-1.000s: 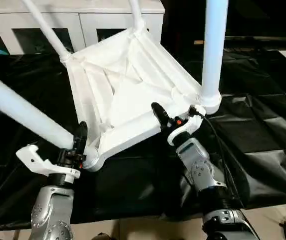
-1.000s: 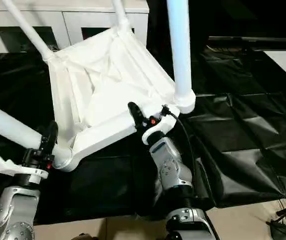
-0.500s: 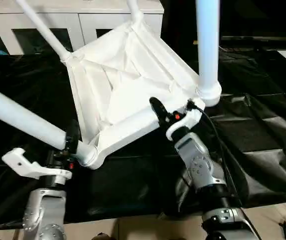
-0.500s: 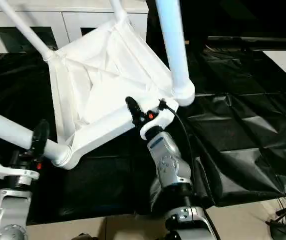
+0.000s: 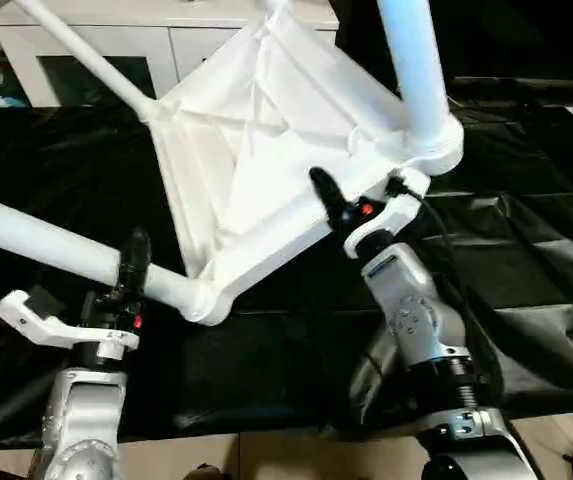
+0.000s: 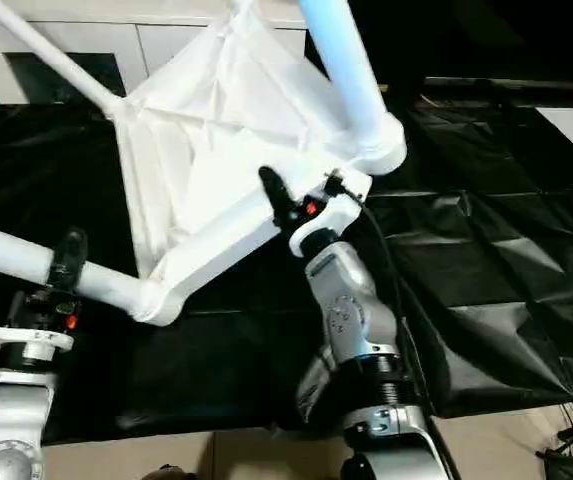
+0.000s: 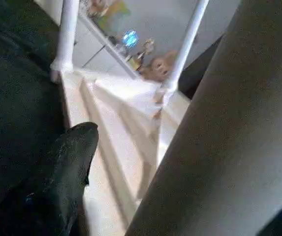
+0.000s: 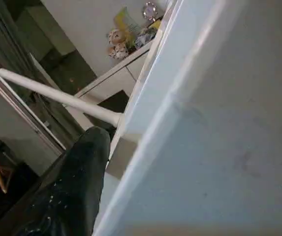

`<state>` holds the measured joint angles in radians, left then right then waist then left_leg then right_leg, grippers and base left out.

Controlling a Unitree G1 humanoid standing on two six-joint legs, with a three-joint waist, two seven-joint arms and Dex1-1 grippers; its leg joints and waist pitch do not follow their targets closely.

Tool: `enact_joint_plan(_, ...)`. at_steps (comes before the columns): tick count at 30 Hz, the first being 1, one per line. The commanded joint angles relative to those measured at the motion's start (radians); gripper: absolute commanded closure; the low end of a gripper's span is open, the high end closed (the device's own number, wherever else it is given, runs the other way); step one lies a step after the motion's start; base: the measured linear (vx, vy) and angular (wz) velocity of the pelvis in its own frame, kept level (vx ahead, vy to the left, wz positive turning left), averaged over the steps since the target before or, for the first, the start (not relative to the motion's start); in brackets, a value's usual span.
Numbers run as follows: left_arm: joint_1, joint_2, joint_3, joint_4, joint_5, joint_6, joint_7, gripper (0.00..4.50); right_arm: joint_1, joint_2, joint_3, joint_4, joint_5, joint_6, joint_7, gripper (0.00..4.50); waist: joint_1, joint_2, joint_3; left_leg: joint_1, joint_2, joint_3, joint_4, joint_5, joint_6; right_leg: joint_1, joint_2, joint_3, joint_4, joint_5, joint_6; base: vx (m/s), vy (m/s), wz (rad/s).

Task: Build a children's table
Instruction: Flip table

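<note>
- The children's table (image 5: 266, 150) is tipped up on the black-covered table (image 5: 526, 280). Its ribbed underside faces my cameras, and all four legs seem to sit in the corner sockets.
- Compared with one second ago, the top is lifted and tilted more steeply. The near right corner with its socket (image 5: 436, 150) is now higher and further from me.
- My right gripper (image 5: 351, 205) is still clamped on the near edge rail of the top, close to that corner. In the right wrist view one black finger (image 8: 77, 191) lies flat against the white rail. This arm has pushed up and carries the tilt.
- My left gripper (image 5: 126, 285) has changed the most. One second ago its jaws were closed around the near left leg (image 5: 56, 245), right at the corner socket (image 5: 201, 300). Now the jaws stand wide apart. The hand has slid outward along the leg, away from the socket. I can see one finger (image 5: 134, 262) still across the tube.
- In the left wrist view the leg passes loosely beside the finger (image 7: 67, 172), so I judge that the left side no longer holds it.
- For the task this means the assembly looks almost finished. I judge that what remains is to turn the table over onto its legs.
- The risk: only one grip now holds the whole tilted weight, so the top could swing or slip.
</note>
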<state>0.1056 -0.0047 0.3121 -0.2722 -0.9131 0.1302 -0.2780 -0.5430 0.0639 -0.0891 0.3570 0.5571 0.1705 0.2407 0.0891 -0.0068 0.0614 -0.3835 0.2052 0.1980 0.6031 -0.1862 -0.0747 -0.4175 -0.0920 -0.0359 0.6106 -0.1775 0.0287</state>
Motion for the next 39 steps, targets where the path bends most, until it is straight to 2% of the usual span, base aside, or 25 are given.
enact_joint_plan(1, 0.020, 0.025, 0.177, -0.018, -0.074, -0.042, 0.031, 0.16, 0.028, -0.144, -0.094, -0.060, -0.109, -0.066, -0.022, 1.86, -0.009, -0.003, -0.063, 0.019, 0.013, -0.003, -0.073, -0.174, -0.002, 0.042, -0.015, 0.027, -0.052, -0.108, -0.133, 0.000, 0.000, 0.00)
enact_joint_plan(3, 0.019, 0.028, 0.179, -0.017, -0.076, -0.041, 0.032, 0.16, 0.031, -0.150, -0.091, -0.066, -0.114, -0.067, -0.025, 1.86, -0.009, -0.003, -0.061, 0.020, 0.013, -0.003, -0.074, -0.191, -0.005, 0.041, -0.015, 0.027, -0.056, -0.135, -0.118, 0.000, 0.000, 0.00)
enact_joint_plan(6, 0.013, 0.039, 0.207, -0.012, -0.168, -0.024, 0.032, 0.16, 0.051, -0.171, -0.089, -0.087, -0.128, -0.060, -0.045, 1.86, -0.008, 0.001, -0.059, 0.021, 0.011, -0.003, -0.075, -0.200, -0.019, 0.039, -0.014, 0.028, -0.057, -0.148, -0.106, 0.000, 0.000, 0.00)
enact_joint_plan(7, 0.014, 0.043, 0.209, -0.011, -0.171, -0.023, 0.031, 0.16, 0.055, -0.179, -0.088, -0.090, -0.134, -0.057, -0.048, 1.86, -0.008, -0.001, -0.059, 0.021, 0.011, -0.003, -0.076, -0.203, -0.021, 0.039, -0.013, 0.028, -0.058, -0.151, -0.104, 0.000, 0.000, 0.00)
enact_joint_plan(11, 0.013, 0.070, 0.225, 0.002, -0.171, -0.029, 0.024, 0.16, 0.066, -0.208, -0.088, -0.101, -0.144, -0.053, -0.041, 1.86, -0.011, -0.001, -0.053, 0.023, 0.011, -0.006, -0.081, -0.252, -0.032, 0.038, -0.012, 0.028, -0.066, -0.216, -0.077, 0.000, 0.000, 0.00)
enact_joint_plan(12, 0.006, 0.087, 0.249, 0.017, -0.179, -0.035, 0.029, 0.16, 0.071, -0.227, -0.088, -0.110, -0.147, -0.045, -0.038, 1.86, -0.011, -0.001, -0.050, 0.023, 0.010, -0.007, -0.083, -0.272, -0.039, 0.038, -0.013, 0.028, -0.069, -0.250, -0.068, 0.000, 0.000, 0.00)
enact_joint_plan(15, -0.006, 0.136, 0.303, 0.061, -0.185, -0.052, 0.037, 0.16, 0.091, -0.283, -0.070, -0.131, -0.171, -0.043, -0.021, 1.86, -0.012, -0.003, -0.043, 0.031, 0.007, -0.009, -0.087, -0.342, -0.052, 0.032, -0.012, 0.028, -0.081, -0.356, -0.037, 0.000, 0.000, 0.00)
enact_joint_plan(16, -0.006, 0.136, 0.303, 0.061, -0.185, -0.052, 0.037, 0.16, 0.091, -0.283, -0.070, -0.131, -0.171, -0.043, -0.021, 1.86, -0.013, -0.003, -0.045, 0.033, 0.007, -0.010, -0.088, -0.351, -0.054, 0.033, -0.013, 0.029, -0.083, -0.380, -0.024, 0.000, 0.000, 0.00)
enact_joint_plan(20, -0.017, 0.183, 0.356, 0.115, -0.175, -0.082, 0.052, 0.16, 0.109, -0.325, -0.067, -0.166, -0.171, -0.032, -0.016, 1.86, -0.014, -0.003, -0.043, 0.034, 0.006, -0.012, -0.090, -0.362, -0.059, 0.027, -0.010, 0.029, -0.088, -0.395, -0.009, 0.000, 0.000, 0.00)
enact_joint_plan(22, -0.030, 0.217, 0.402, 0.172, -0.165, -0.106, 0.063, 0.16, 0.109, -0.347, -0.071, -0.175, -0.169, -0.022, -0.020, 1.86, -0.015, -0.003, -0.042, 0.038, 0.003, -0.015, -0.091, -0.393, -0.062, 0.025, -0.008, 0.027, -0.093, -0.431, 0.007, 0.000, 0.000, 0.00)
enact_joint_plan(25, -0.030, 0.234, 0.414, 0.186, -0.161, -0.109, 0.060, 0.16, 0.110, -0.359, -0.070, -0.180, -0.170, -0.015, -0.028, 1.93, -0.017, -0.003, -0.040, 0.047, 0.002, -0.017, -0.092, -0.454, -0.073, 0.018, -0.004, 0.024, -0.101, -0.471, 0.017, 0.000, 0.000, 0.00)
enact_joint_plan(26, -0.029, 0.241, 0.414, 0.189, -0.159, -0.108, 0.057, 0.16, 0.110, -0.365, -0.068, -0.182, -0.171, -0.010, -0.034, 1.93, -0.017, -0.004, -0.039, 0.049, 0.002, -0.018, -0.092, -0.469, -0.074, 0.017, -0.003, 0.023, -0.104, -0.482, 0.019, 0.000, 0.000, 0.00)
enact_joint_plan(27, -0.028, 0.244, 0.416, 0.190, -0.157, -0.105, 0.054, 0.16, 0.113, -0.370, -0.066, -0.187, -0.171, -0.006, -0.039, 2.10, -0.017, -0.004, -0.044, 0.049, 0.004, -0.021, -0.094, -0.473, -0.073, 0.020, -0.005, 0.023, -0.102, -0.473, 0.014, 0.000, 0.000, 0.00)
enact_joint_plan(28, -0.031, 0.247, 0.420, 0.194, -0.152, -0.106, 0.056, 0.16, 0.114, -0.376, -0.062, -0.191, -0.176, 0.002, -0.047, 2.10, -0.017, 0.000, -0.045, 0.053, 0.007, -0.021, -0.095, -0.484, -0.076, 0.016, -0.004, 0.023, -0.101, -0.440, -0.003, 0.000, 0.000, 0.00)
enact_joint_plan(29, -0.037, 0.252, 0.426, 0.203, -0.145, -0.110, 0.053, 0.16, 0.115, -0.382, -0.059, -0.197, -0.179, 0.017, -0.056, 2.16, -0.020, -0.004, -0.043, 0.047, 0.007, -0.025, -0.099, -0.496, -0.076, 0.019, -0.003, 0.021, -0.099, -0.421, -0.016, 0.000, 0.000, 0.00)
enact_joint_plan(31, -0.041, 0.260, 0.425, 0.211, -0.133, -0.113, 0.038, 0.16, 0.116, -0.387, -0.055, -0.208, -0.181, 0.032, -0.065, 2.20, -0.021, -0.008, -0.043, 0.049, 0.009, -0.026, -0.101, -0.511, -0.078, 0.020, -0.005, 0.020, -0.098, -0.415, -0.026, 0.000, 0.000, 0.00)
enact_joint_plan(35, -0.045, 0.269, 0.422, 0.215, -0.119, -0.111, 0.022, 0.16, 0.116, -0.390, -0.054, -0.215, -0.187, 0.039, -0.067, 2.23, -0.034, -0.013, -0.040, 0.045, 0.008, -0.026, -0.100, -0.511, -0.071, 0.020, -0.009, 0.021, -0.101, -0.441, -0.024, 0.000, 0.000, 0.00)
enact_joint_plan(36, -0.035, 0.292, 0.382, 0.196, -0.072, -0.101, -0.015, 0.16, 0.114, -0.390, -0.056, -0.223, -0.195, 0.049, -0.067, 2.23, -0.037, -0.018, -0.040, 0.044, 0.008, -0.025, -0.100, -0.509, -0.069, 0.019, -0.009, 0.022, -0.101, -0.442, -0.025, 0.000, 0.000, 0.00)
enact_joint_plan(37, -0.030, 0.303, 0.360, 0.187, -0.050, -0.091, -0.033, 0.16, 0.115, -0.390, -0.056, -0.227, -0.197, 0.055, -0.065, 2.25, -0.037, -0.012, -0.041, 0.044, 0.009, -0.026, -0.101, -0.502, -0.068, 0.019, -0.011, 0.023, -0.100, -0.439, -0.025, 0.000, 0.000, 0.00)
enact_joint_plan(38, -0.029, 0.304, 0.357, 0.185, -0.047, -0.090, -0.036, 0.16, 0.115, -0.390, -0.056, -0.228, -0.197, 0.055, -0.064, 2.25, -0.039, -0.014, -0.041, 0.044, 0.010, -0.026, -0.101, -0.500, -0.068, 0.019, -0.010, 0.024, -0.100, -0.435, -0.027, 0.000, 0.000, 0.00)
enact_joint_plan(39, -0.017, 0.322, 0.321, 0.174, -0.004, -0.084, -0.060, 0.16, 0.117, -0.393, -0.053, -0.235, -0.203, 0.065, -0.064, 2.25, -0.039, -0.015, -0.039, 0.044, 0.011, -0.025, -0.102, -0.503, -0.069, 0.018, -0.010, 0.024, -0.100, -0.433, -0.030, 0.000, 0.000, 0.00)
